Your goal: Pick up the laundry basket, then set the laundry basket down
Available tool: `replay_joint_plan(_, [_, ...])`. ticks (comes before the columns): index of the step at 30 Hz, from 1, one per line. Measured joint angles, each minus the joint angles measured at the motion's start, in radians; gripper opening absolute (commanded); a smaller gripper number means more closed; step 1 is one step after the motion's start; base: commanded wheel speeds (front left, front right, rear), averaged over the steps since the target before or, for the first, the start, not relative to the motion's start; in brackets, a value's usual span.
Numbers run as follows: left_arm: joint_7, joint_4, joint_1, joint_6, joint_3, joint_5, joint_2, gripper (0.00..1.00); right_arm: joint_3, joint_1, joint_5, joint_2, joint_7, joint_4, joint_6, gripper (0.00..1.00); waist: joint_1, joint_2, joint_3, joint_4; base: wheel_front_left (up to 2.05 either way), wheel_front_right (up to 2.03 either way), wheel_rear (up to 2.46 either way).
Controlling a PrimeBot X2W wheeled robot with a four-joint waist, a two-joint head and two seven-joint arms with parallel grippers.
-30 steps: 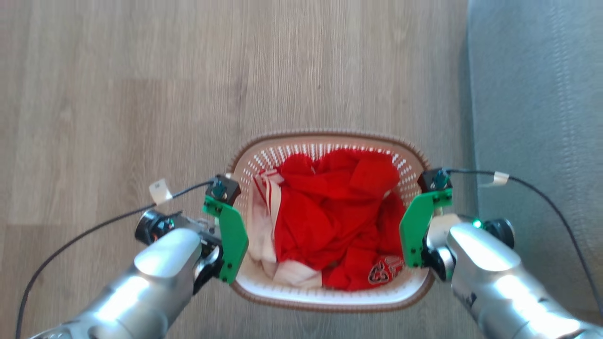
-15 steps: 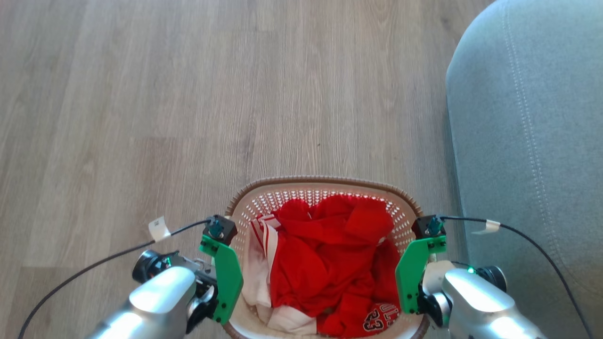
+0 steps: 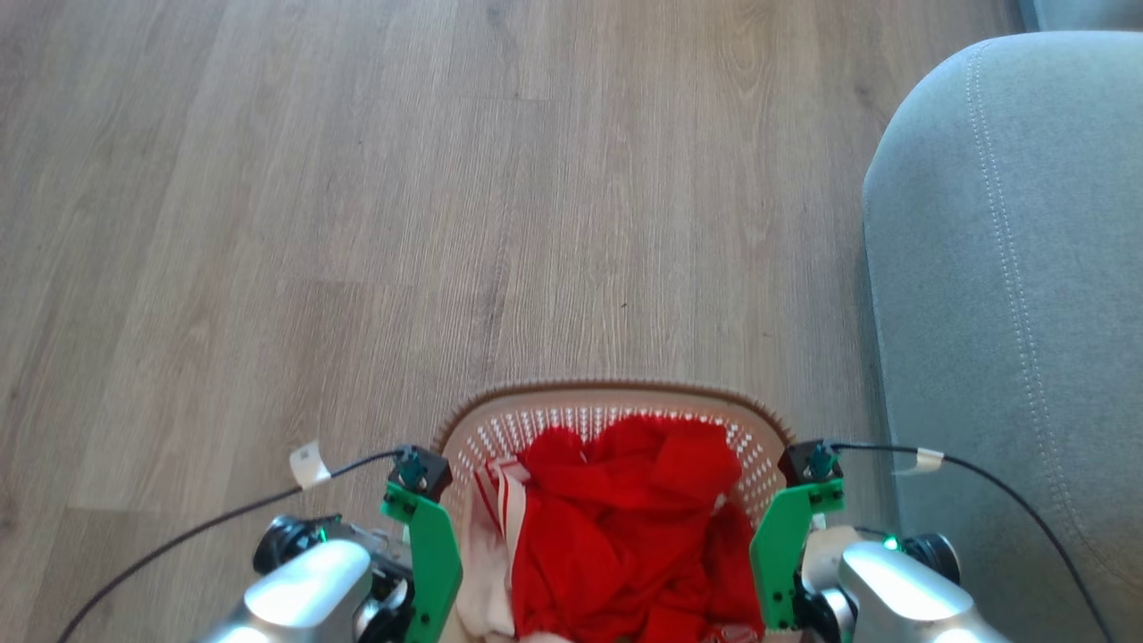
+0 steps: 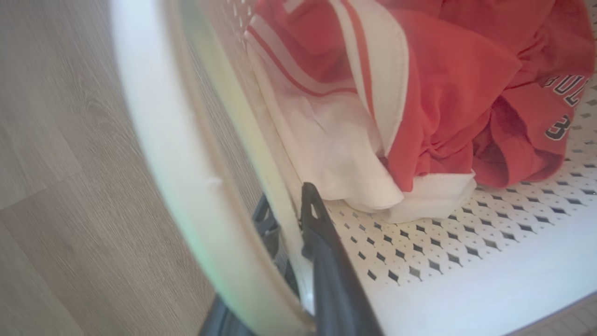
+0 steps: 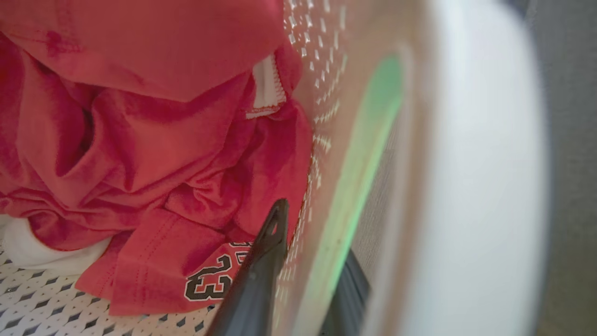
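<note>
left gripper (image 4: 285, 198), right gripper (image 5: 315, 233) — each pinching laundry basket (image 3: 607, 393) wall

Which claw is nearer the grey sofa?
Right. The right claw grips the laundry basket on its wall beside the grey sofa; the left claw grips the opposite wall, the whole basket between it and the sofa.

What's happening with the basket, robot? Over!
Left tool and right tool shut on the laundry basket walls. Red clothes inside. Grey sofa close on right.
</note>
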Motion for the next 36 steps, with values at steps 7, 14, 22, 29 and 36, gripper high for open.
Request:
replay_joint_plan(7, [0.067, -0.059, 0.03, 0.007, 0.0, -0.016, 0.025, 0.0, 0.022, 0.012, 0.016, -0.002, 0.027, 0.002, 0.0, 0.0, 0.0, 0.0, -0.002, -0.002, 0.0, 0.0, 0.0])
replay_joint_plan(14, [0.081, -0.084, 0.033, 0.007, 0.0, -0.014, 0.04, 0.0, 0.038, 0.012, 0.027, -0.002, 0.044, 0.0, 0.0, 0.0, 0.0, 0.0, -0.005, -0.006, 0.0, 0.0, 0.0])
replay_joint_plan(22, [0.081, -0.092, 0.034, 0.007, 0.0, -0.001, 0.047, 0.0, 0.045, 0.012, 0.035, -0.002, 0.047, -0.005, 0.0, 0.0, 0.0, 0.0, -0.007, -0.012, 0.0, 0.0, 0.0])
replay_joint_plan(29, [0.081, -0.092, 0.034, 0.007, 0.0, 0.001, 0.048, 0.0, 0.049, 0.01, 0.043, -0.003, 0.047, -0.016, 0.0, 0.0, 0.0001, 0.0001, -0.01, -0.017, 0.0, 0.0, 0.0])
replay_joint_plan(36, [0.081, -0.092, 0.036, 0.007, 0.001, 0.001, 0.048, 0.0, 0.053, 0.01, 0.043, -0.004, 0.047, -0.022, 0.0, 0.0, 0.0001, 0.0001, -0.018, -0.018, 0.0, 0.0, 0.0])
